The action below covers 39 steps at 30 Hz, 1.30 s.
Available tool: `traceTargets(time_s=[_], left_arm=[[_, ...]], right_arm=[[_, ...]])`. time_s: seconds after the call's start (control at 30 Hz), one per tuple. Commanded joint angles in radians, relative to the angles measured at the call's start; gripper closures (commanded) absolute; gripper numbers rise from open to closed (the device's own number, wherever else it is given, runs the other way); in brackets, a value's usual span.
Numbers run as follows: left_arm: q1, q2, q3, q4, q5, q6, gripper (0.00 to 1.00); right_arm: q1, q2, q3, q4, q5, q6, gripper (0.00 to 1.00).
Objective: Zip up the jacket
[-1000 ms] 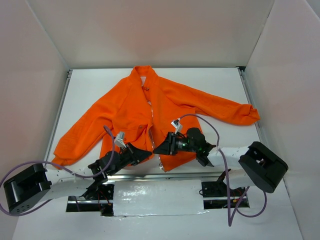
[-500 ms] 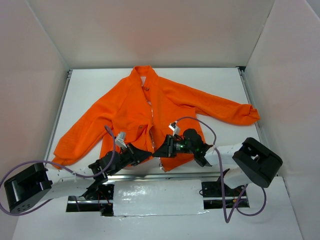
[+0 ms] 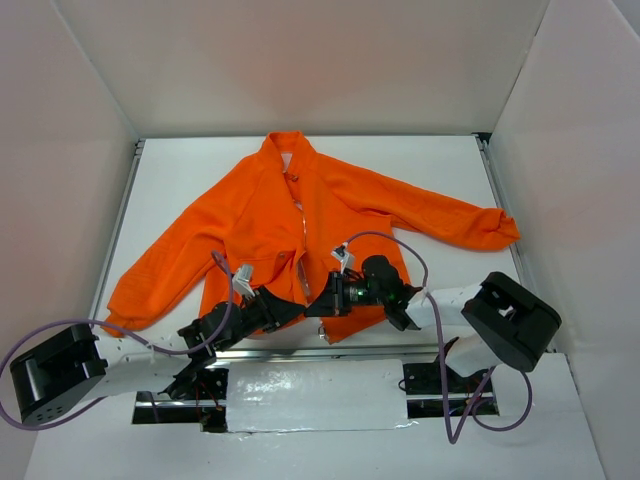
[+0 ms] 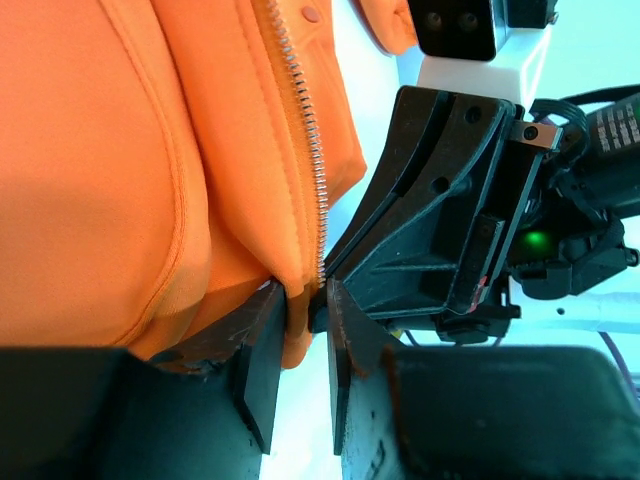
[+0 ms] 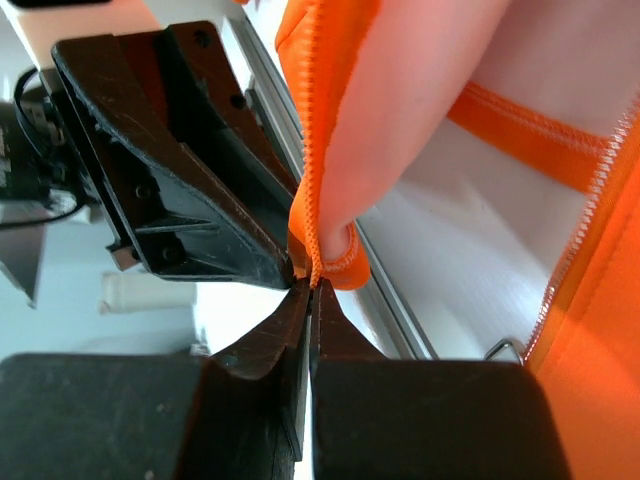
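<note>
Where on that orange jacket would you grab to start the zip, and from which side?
The bottom end of the zipper, from the near edge: the jacket lies flat with its collar far away, so that thin toothed corner is the closest pinchable fold.

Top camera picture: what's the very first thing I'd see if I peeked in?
A bright orange fleece jacket lies spread on the white table, sleeves flung out wide. At its bottom hem two black robot arms meet nose to nose. The right pincer is pinched shut on the hem corner at the lower end of the pale zipper, and the left pincer stands slightly open around the hem beside it.
</note>
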Motion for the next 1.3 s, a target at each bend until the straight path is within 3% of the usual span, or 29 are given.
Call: traceTargets(time_s=[0.0,0.13,0.37,0.63,0.93,1.2,1.27], left_arm=[[-0.009,-0.013,0.01,0.11,0.037,0.018,0.65],[-0.007,0.013,0.013,0.145,0.078,0.018,0.65],[-0.009,0.051,0.012,0.148,0.1,0.003,0.74],[-0.007,0.017,0.002,0.099,0.068,0.024,0.7],[-0.007,0.1,0.015,0.167,0.108,0.024,1.0],[-0.009,0.108,0.027,0.142,0.099,0.03,1.0],[-0.009,0.088,0.038,0.086,0.082,0.016,1.0]], right_arm=[[0.008,-0.045,0.055,-0.035,-0.056,-0.114,1.0],[0.008,-0.056,0.071,-0.079,-0.09,-0.192,1.0],[0.008,-0.071,0.087,-0.142,-0.101,-0.267,1.0],[0.008,-0.1,0.091,-0.207,-0.113,-0.321,1.0],[0.006,-0.094,0.111,-0.259,-0.087,-0.35,1.0],[-0.004,-0.097,0.122,-0.294,-0.054,-0.353,1.0],[-0.007,-0.122,0.124,-0.317,-0.026,-0.343,0.72]])
